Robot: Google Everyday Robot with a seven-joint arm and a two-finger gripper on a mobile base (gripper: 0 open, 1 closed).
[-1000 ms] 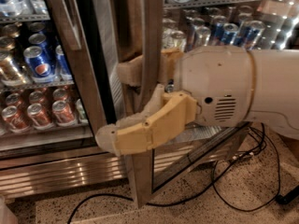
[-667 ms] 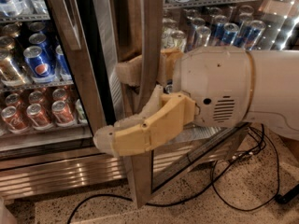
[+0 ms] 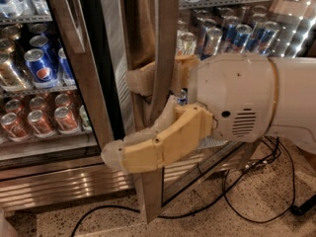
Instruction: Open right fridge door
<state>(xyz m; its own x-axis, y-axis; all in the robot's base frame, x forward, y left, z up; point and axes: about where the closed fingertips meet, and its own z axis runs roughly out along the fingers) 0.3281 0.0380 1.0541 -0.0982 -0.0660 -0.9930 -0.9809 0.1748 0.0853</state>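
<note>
The right fridge door [image 3: 166,38] stands ajar, its brushed steel edge running top to bottom through the middle of the camera view. Its glass pane angles away to the right. My gripper [image 3: 140,115] reaches in from the right on a white arm [image 3: 237,102]. Its two tan fingers straddle the door's handle. One finger [image 3: 158,144] lies across the front of the frame, and the other finger [image 3: 143,79] sits behind the handle. Both are spread wide open.
The left glass door [image 3: 34,83] fronts blue Pepsi cans and orange cans, with an angled steel bar [image 3: 66,14] across it. Shelves of cans [image 3: 232,33] show behind the open pane. Black cables [image 3: 247,201] trail over the speckled floor at lower right.
The door edge and gripper have shifted very slightly to the right. The open grip around the handle looks the same.
</note>
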